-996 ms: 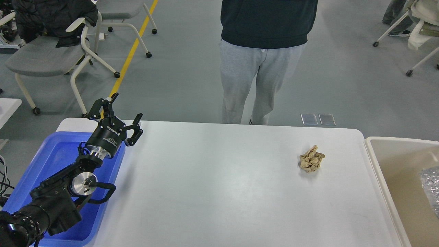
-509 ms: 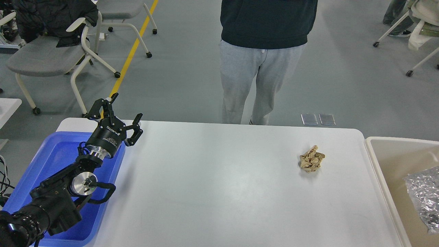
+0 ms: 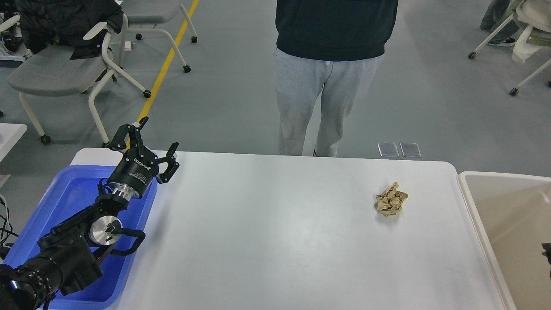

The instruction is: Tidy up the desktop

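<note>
The white desktop (image 3: 280, 232) has a crumpled brown paper ball (image 3: 391, 199) lying on its right part. My left gripper (image 3: 158, 134) is open and empty. It is held up above the far left corner of the desktop, over the far right corner of the blue tray (image 3: 64, 198), far from the paper ball. A small dark part (image 3: 546, 250) shows at the right edge over the beige bin (image 3: 499, 202). It may be my right gripper, and its fingers cannot be made out.
A person (image 3: 331, 64) in a dark top and grey trousers stands just behind the table's far edge. Wheeled chairs (image 3: 64, 64) stand at the back left and back right. The beige bin sits against the table's right edge.
The crumpled silver foil seen over the beige bin has gone from view. A small dark part now shows at the right edge. My left arm and the paper ball have not moved.
</note>
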`<state>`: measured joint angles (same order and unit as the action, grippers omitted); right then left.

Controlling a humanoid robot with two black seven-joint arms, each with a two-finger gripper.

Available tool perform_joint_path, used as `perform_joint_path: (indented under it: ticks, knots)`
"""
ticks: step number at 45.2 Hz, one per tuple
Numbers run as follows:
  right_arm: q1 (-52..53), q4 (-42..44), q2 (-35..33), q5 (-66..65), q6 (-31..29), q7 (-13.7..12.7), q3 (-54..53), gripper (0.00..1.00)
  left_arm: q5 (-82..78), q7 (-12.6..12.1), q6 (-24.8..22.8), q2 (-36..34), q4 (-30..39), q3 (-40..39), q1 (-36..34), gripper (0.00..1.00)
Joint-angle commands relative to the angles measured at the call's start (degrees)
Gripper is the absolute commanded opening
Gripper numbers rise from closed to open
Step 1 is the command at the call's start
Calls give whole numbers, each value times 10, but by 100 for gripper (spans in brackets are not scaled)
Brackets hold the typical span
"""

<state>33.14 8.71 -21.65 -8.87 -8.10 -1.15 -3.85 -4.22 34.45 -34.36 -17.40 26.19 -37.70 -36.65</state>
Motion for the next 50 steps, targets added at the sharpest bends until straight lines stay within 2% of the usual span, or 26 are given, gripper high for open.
perform_joint_path:
  ticks: [1,8,13,18,23,30,39,50]
  knots:
    - [46,0,-16,53,1,-1,-3,100,0,0,0,0,0,1,0,100]
    - [105,-10,-34,83,0,-3,-12,100,0,0,0,0,0,1,0,100]
    - [142,-61,-58,131,-1,-3,-31,100,0,0,0,0,0,1,0,100]
    - [172,-162,-106,167,-1,1,-65,100,0,1,0,0,0,1,0,100]
    - [182,-289,-155,189,0,2,-145,100,0,1,0,0,0,1,0,100]
    - [182,-434,-180,192,-2,2,-231,100,0,1,0,0,0,1,0,100]
    - [176,-544,-151,206,-24,2,-315,100,0,1,0,1,0,1,0,100]
    - [145,-571,-39,217,-104,2,-411,100,0,1,0,0,0,1,0,100]
